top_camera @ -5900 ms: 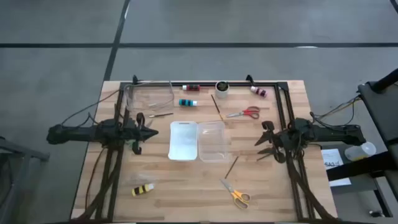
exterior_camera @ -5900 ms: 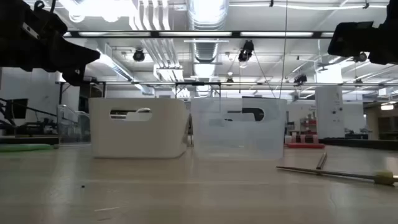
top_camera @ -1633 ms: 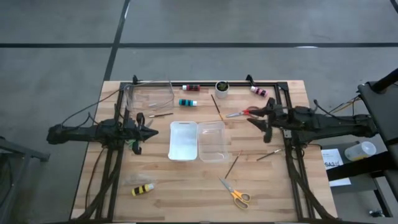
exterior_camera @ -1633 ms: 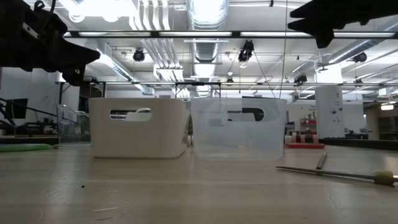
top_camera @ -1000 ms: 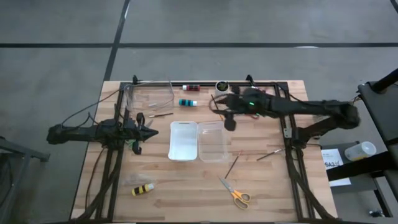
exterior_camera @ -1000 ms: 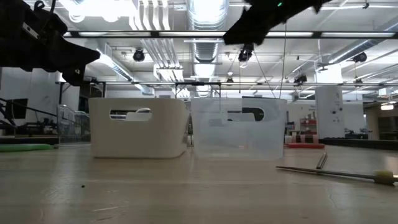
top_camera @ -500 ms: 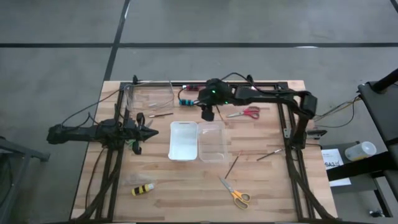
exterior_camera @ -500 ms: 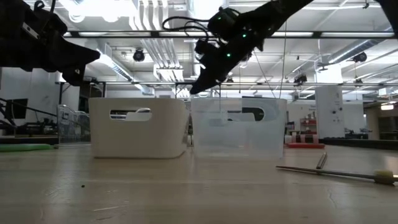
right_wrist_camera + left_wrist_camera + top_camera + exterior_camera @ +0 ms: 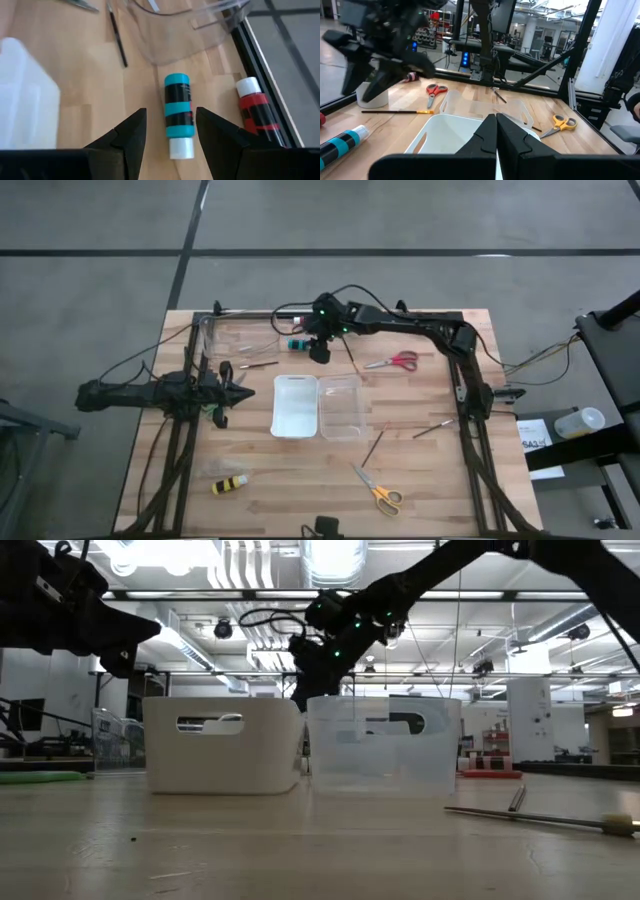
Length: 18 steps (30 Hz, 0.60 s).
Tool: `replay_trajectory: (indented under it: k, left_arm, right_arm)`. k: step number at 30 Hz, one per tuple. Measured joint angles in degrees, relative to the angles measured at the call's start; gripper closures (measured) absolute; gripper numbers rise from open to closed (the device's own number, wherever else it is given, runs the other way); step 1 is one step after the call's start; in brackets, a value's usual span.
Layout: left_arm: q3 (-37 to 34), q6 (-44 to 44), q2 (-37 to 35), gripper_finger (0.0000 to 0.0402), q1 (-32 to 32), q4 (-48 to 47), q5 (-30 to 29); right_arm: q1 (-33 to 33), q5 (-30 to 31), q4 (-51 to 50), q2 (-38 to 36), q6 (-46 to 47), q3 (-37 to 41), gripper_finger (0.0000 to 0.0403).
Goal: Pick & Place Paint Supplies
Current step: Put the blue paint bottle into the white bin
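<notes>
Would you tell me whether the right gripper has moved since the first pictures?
Yes. The right gripper has swung from the table's right side, across past the clear bin, to hover open over the teal bottle.

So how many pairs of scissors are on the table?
3. The red-handled scissors lie near the table's far edge, right of the right gripper. The yellow-handled scissors lie near the front edge, right of centre. A green-handled pair lies partly hidden under the left gripper.

Big lab or workshop hall. Long bright ceiling lights (image 9: 330,595), silver air pipes (image 9: 335,560) up high. Bare grey floor (image 9: 100,240) around wooden table (image 9: 300,480). Black metal frames (image 9: 490,45), more machines and screens (image 9: 465,57) in room behind. Other work tables (image 9: 590,772) far back.
</notes>
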<state>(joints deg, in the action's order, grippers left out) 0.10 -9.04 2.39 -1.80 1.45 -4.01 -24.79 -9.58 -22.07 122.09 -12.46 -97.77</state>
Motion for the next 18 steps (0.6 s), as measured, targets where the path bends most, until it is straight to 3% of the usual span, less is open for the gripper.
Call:
replay_trajectory:
  k: [5,11,18]
  left_arm:
    - [0.0,0.0,0.0,0.0400,0.0,0.0,0.0]
    - [0.0,0.0,0.0,0.0400,0.0,0.0,0.0]
    - [0.0,0.0,0.0,0.0400,0.0,0.0,0.0]
  right_arm:
    - [-0.7,-0.1,-4.7,5.2,-0.8,-7.7,0.0222]
    - [-0.7,-0.5,-10.8,10.0,-2.5,-14.7,0.0158]
    - [-1.1,0.6,-14.0,14.2,-4.7,-17.4,0.0127]
